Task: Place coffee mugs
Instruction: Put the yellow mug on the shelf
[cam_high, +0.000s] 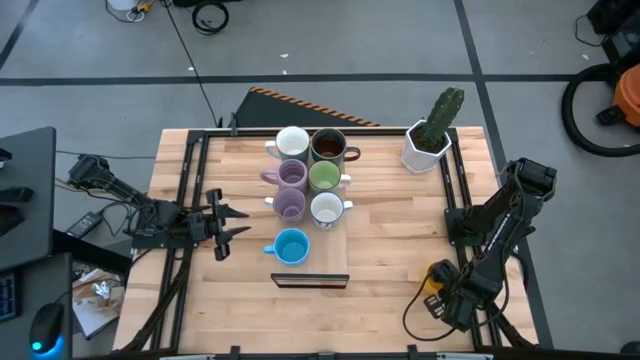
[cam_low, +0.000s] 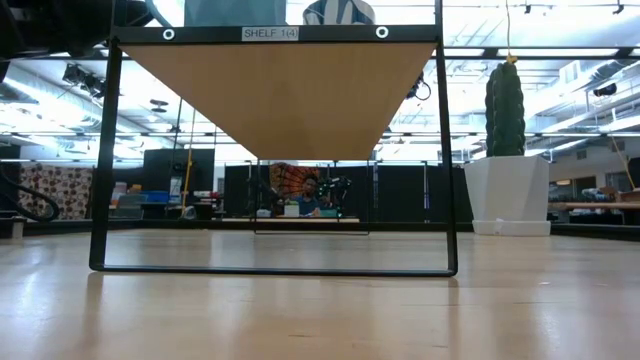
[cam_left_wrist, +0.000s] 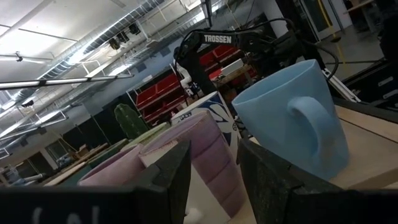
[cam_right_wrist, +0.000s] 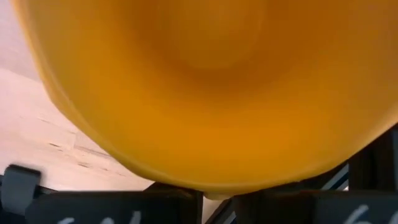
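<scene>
Seven coffee mugs stand on the raised wooden shelf (cam_high: 335, 262) mid-table: white (cam_high: 292, 142), dark brown (cam_high: 328, 147), lilac (cam_high: 291, 175), green (cam_high: 323, 178), lilac (cam_high: 289, 205), white (cam_high: 326, 210) and, nearest, blue (cam_high: 291, 246). My left gripper (cam_high: 228, 225) stands open left of the shelf, pointing at it. Its wrist view shows the blue mug (cam_left_wrist: 292, 118) and a lilac mug (cam_left_wrist: 199, 155) beyond the fingers. At the near right, my right gripper (cam_high: 440, 283) points down, shut on the orange mug (cam_high: 436, 270), which fills its wrist view (cam_right_wrist: 205, 87). My right gripper comes at the orange mug from above, pointing down. Its two fingers (cam_right_wrist: 177, 202) stand close together at the mug's edge (cam_right_wrist: 211, 185). The mug itself hides which part lies between them. Whether the mug rests on the table I cannot tell.
A white faceted pot with a green cactus (cam_high: 432, 135) stands at the far right. Black rails (cam_high: 190, 170) run along the table's left and right sides. The shelf's black frame (cam_low: 105, 150) stands open underneath. Bare wood lies between the shelf and the right rail.
</scene>
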